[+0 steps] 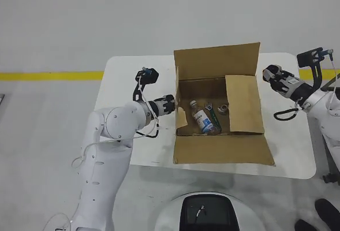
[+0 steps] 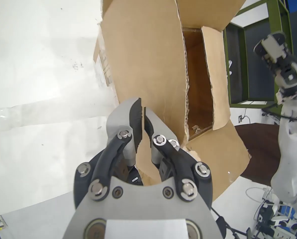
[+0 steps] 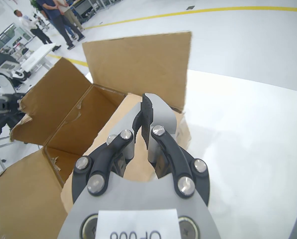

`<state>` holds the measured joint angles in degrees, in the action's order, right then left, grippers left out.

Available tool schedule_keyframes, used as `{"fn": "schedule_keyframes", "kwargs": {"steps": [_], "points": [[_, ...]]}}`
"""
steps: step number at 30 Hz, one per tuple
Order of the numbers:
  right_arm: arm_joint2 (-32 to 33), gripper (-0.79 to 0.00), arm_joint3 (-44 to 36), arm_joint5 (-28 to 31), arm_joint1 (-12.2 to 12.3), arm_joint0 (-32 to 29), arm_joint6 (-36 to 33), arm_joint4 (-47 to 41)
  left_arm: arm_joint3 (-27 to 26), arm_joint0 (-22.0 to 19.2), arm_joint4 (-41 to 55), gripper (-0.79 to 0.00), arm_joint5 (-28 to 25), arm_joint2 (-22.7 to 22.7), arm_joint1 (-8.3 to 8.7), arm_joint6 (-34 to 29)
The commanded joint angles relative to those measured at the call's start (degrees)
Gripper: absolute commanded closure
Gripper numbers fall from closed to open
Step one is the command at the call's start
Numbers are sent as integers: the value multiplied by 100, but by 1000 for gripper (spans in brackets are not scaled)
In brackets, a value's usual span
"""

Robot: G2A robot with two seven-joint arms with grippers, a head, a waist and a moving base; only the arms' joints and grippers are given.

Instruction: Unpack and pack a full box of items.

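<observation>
Much of the inside of the cardboard box (image 1: 221, 149) is covered in the top view by the right flap (image 1: 245, 104), which is folded in over the opening. What lies beneath that flap cannot be seen. Of the contents, a bottle (image 1: 201, 118) with a pale label is made out lying on the box floor. A darker item (image 1: 213, 117) is just beside it and a small round item (image 1: 223, 108) is near them; the darker one looks like a wrench; what the round one is cannot be told.

The contents are seen from above. In the left wrist view the box walls and a strip of bare floor are seen from the side. In the right wrist view the folded flap is seen under the right tool (image 3: 144, 118), with the interior's far corner beyond it.

The box stands on the white worktop (image 1: 129, 75). Four flaps are counted: one upright at the back, one laid out at the front, one folded inward and one raised on the left. Three items are counted inside.

The left tool (image 2: 142, 118) is held against the outer face of the left flap, its fingers drawn nearly together with a thin slit between; whether it touches the cardboard cannot be told. The right tool's pads are pressed together on nothing.
</observation>
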<state>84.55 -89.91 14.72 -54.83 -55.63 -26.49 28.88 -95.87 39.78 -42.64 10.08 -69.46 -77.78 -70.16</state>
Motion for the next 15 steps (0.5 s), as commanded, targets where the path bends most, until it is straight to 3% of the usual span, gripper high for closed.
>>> {"fn": "schedule_keyframes", "kwargs": {"steps": [1, 5, 15], "points": [[9, 0, 316, -37, 12, 203, 157, 488, 55, 17, 144, 0, -70, 39, -3, 81], [-69, 0, 970, -60, -10, 598, 454, 788, 141, -37, 287, 0, -164, 158, -17, 260], [-630, 0, 2971, -398, -268, 1989, 166, -451, 799, -398, 981, 0, -618, 602, -104, 493]]}}
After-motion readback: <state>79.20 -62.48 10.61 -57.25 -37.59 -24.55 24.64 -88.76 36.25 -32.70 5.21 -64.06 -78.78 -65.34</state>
